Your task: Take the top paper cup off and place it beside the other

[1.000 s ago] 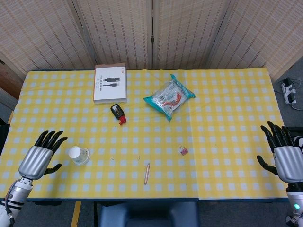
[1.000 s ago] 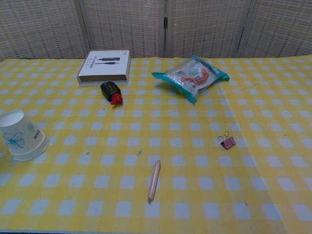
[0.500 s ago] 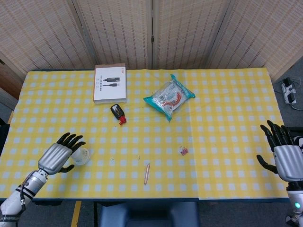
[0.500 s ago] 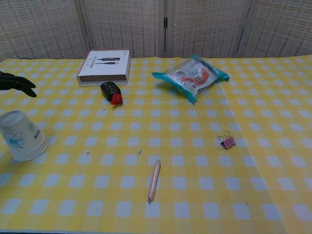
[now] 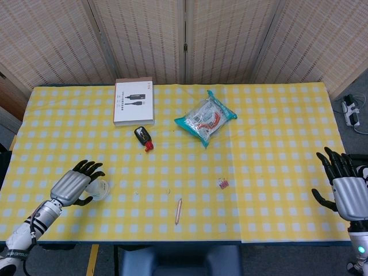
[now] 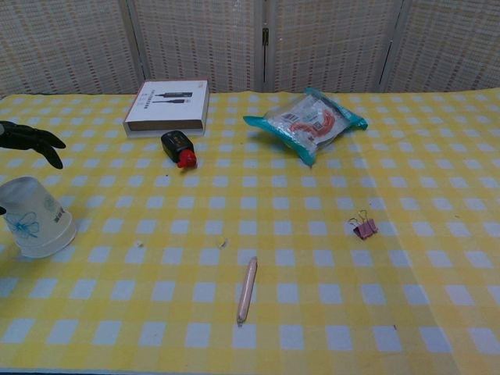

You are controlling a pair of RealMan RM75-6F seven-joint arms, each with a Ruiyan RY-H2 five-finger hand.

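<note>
The stacked paper cups (image 6: pixel 35 219), white with a blue flower print, stand upside down near the table's left front. In the head view the paper cups (image 5: pixel 102 189) are partly covered by my left hand (image 5: pixel 73 185). That hand's fingers (image 6: pixel 31 139) spread over and behind the stack, and its thumb lies at the near side. No closed grip shows. My right hand (image 5: pixel 348 192) hovers at the table's right edge with its fingers apart and nothing in it. It does not show in the chest view.
A white box (image 5: pixel 133 101) lies at the back, a black and red gadget (image 5: pixel 143 137) just in front of it. A teal snack bag (image 5: pixel 205 118) sits mid-table. A pink binder clip (image 5: pixel 222 184) and a pencil (image 5: pixel 178 211) lie toward the front.
My left hand has moved right from the table's left edge to the cup stack, and its fingers now reach over the stack. The right hand has stayed put.
</note>
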